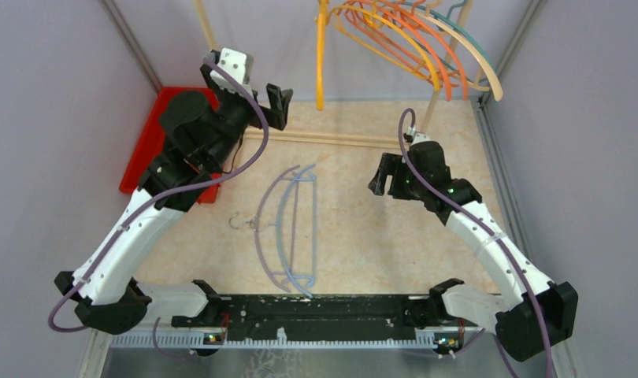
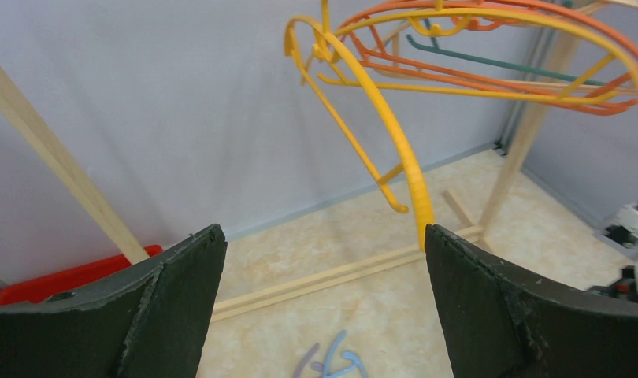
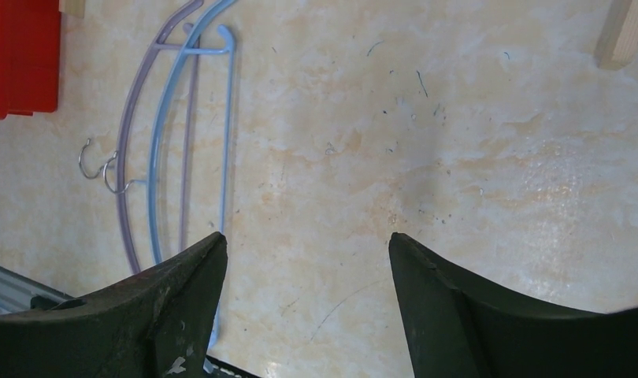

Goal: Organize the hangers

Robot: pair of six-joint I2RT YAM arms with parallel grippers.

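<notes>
Hangers on table, red bin nearby

Grey walls; beige marbled tabletop; red tray at left.

I log this as a lab test cell: plain grey panels on aluminium posts enclose the beige table on three sides.

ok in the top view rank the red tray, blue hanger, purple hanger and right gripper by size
1. red tray, partly behind the left arm
2. blue hanger and purple hanger, about alike
3. right gripper
</notes>
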